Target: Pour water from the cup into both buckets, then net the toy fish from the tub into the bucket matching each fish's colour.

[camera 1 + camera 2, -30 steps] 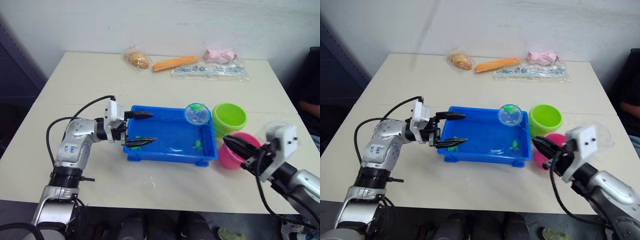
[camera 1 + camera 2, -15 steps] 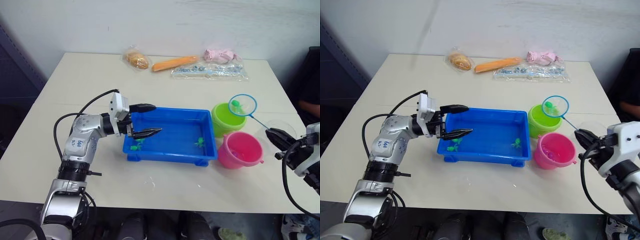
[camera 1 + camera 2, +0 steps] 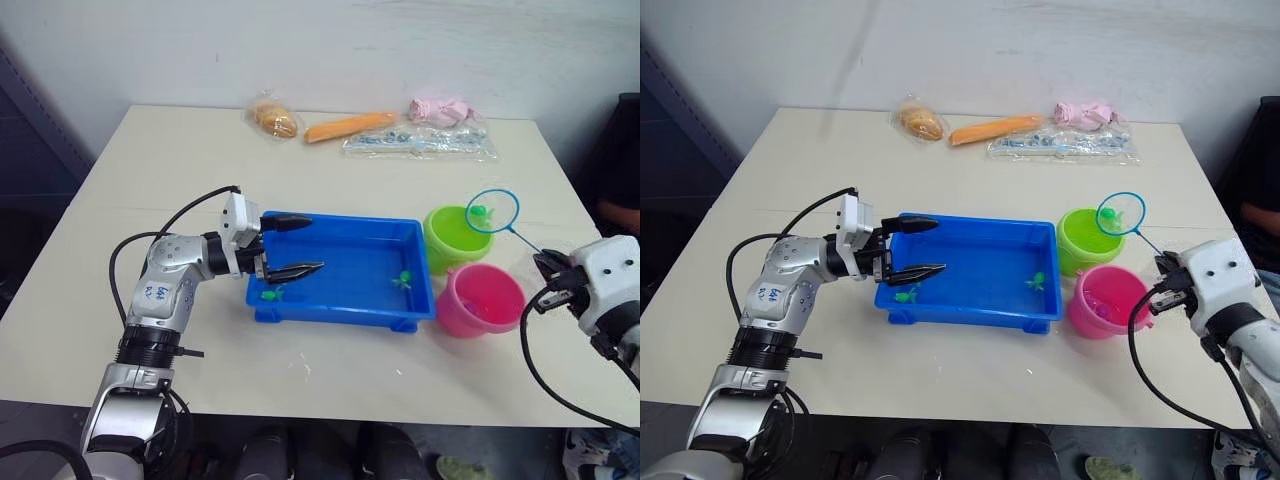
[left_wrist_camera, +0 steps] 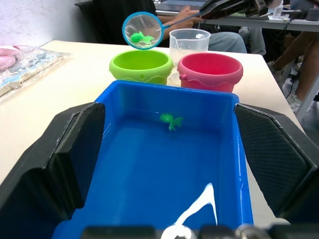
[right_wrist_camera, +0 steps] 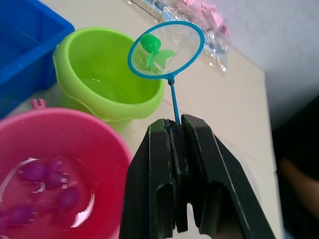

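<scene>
R gripper (image 5: 175,130) clamped on net (image 5: 166,50) handle, green fish (image 5: 152,48) in it, over green bucket (image 3: 457,234). L gripper (image 3: 298,247) wide open, straddling tub (image 3: 342,269) end. Pink bucket (image 3: 482,299) has purple fish. I reckon 2 green left in tub.

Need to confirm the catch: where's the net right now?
On the robot's right, the net hangs over the green bucket, a green fish inside, handle pinched in the right gripper.

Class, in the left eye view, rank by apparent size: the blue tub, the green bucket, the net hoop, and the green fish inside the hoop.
Largest to smallest:
1. Blue tub
2. Green bucket
3. Net hoop
4. Green fish in the hoop
</scene>
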